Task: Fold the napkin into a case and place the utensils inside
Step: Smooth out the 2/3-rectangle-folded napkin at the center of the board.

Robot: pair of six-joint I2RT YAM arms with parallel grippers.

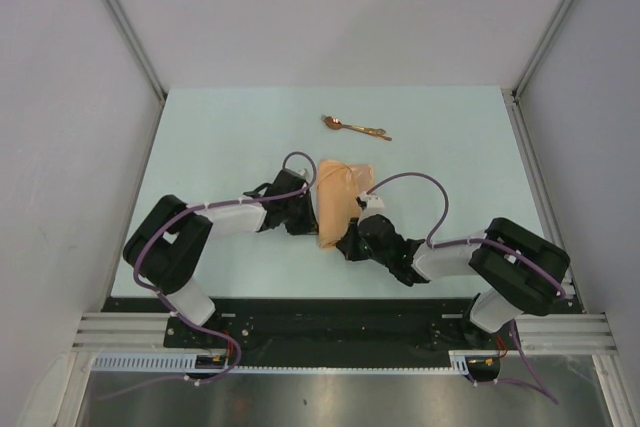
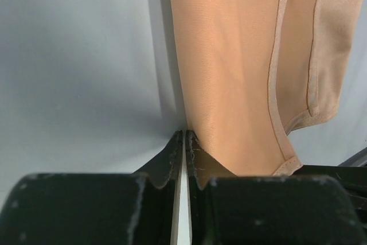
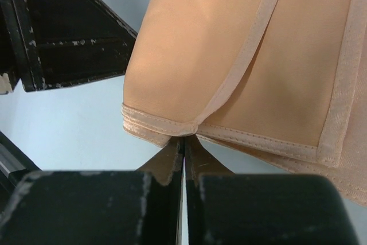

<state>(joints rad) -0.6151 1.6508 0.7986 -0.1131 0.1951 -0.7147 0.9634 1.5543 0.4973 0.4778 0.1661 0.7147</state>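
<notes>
Top external view gives you one napkin (image 1: 335, 197), folded into a narrow strip on the table (image 1: 210, 147). Its long axis runs from the arm bases toward the far edge. Your left gripper (image 1: 303, 209) sits at the strip's left long edge, close to its near end. Your right gripper (image 1: 352, 240) is at its near right corner. Both are on the cloth, so neither arm has to reach for it.

On the left wrist view the jaws are nearly together, with only a slit between them, and they pinch the cloth's edge at their tips. On the right wrist view the jaws are clenched on a hemmed corner.

The utensils (image 1: 355, 128) lie beyond the napkin's far end, apart from it, with their long axis across the table. I judge the right arm a little nearer to them.

Count: one napkin and two grippers. The utensils overlap and one spoon bowl shows, so you cannot tell how many pieces there are.
</notes>
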